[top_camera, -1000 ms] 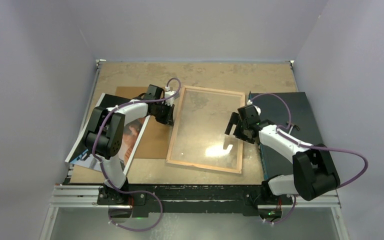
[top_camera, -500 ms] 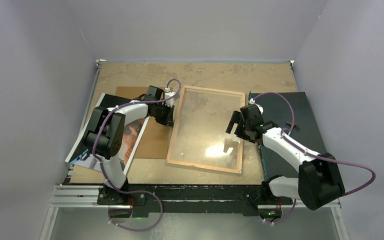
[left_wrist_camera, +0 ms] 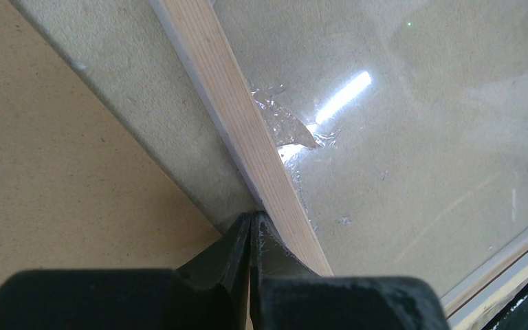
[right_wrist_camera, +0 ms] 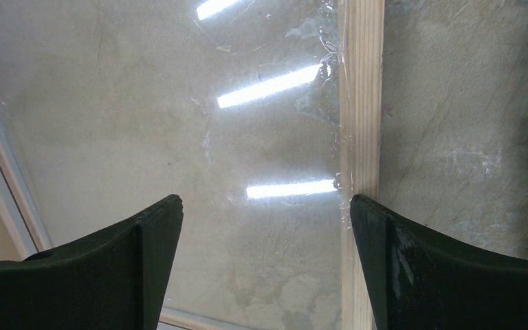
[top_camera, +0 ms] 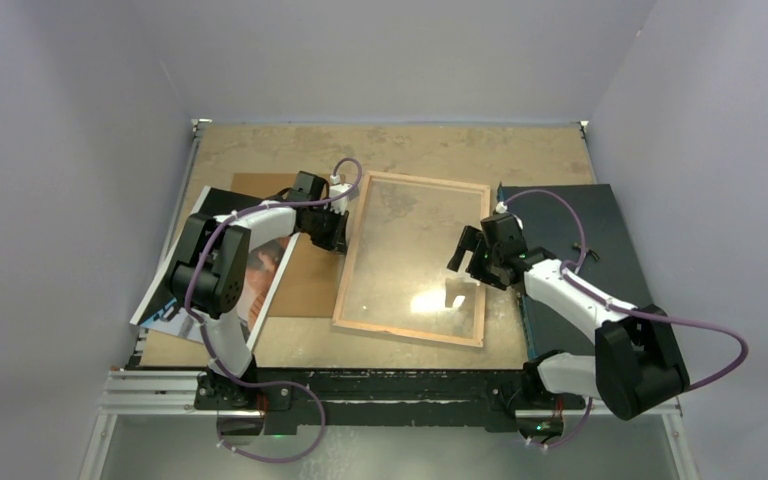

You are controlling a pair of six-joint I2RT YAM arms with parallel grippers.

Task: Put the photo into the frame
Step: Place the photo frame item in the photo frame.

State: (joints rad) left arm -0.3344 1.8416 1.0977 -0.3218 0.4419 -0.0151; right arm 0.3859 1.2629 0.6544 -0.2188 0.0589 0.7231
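Note:
The frame lies wood side up in the middle of the table, with a clear sheet inside its rails. The photo lies at the left, face up, mostly hidden under the left arm. My left gripper is shut, with its tips against the outer edge of the frame's left rail; the tips hold nothing. My right gripper is open and empty, hovering over the frame's right rail and the clear sheet; its jaws stand wide apart.
A plain brown backing board lies between the photo and the frame, partly under the left arm. A dark flat mat lies at the right, beside the frame's right rail. Grey walls close in the table on three sides.
The right arm has stretched out a little and its open gripper has shifted slightly over the frame's right rail. The left arm and the frame have not moved.

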